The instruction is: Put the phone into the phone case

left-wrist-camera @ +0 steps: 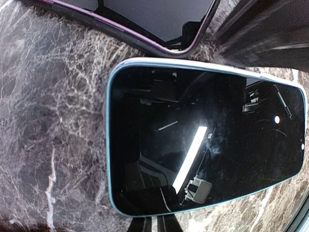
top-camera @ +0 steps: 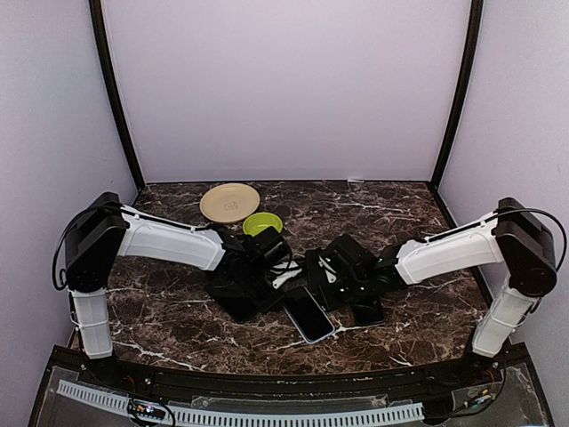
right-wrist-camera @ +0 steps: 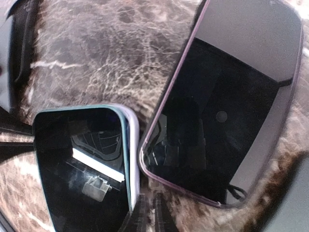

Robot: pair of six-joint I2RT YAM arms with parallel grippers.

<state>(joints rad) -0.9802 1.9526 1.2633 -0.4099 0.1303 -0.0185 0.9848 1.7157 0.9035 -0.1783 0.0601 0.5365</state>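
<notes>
Top external: the phone lies screen-up in the case on the table, near the middle of its front edge. The left gripper is closed at the case's long side. The right gripper is all but closed at its rim.

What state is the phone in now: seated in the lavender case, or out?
In. The phone case shows as a pale rim round every visible edge of the phone and its dark screen.
</notes>
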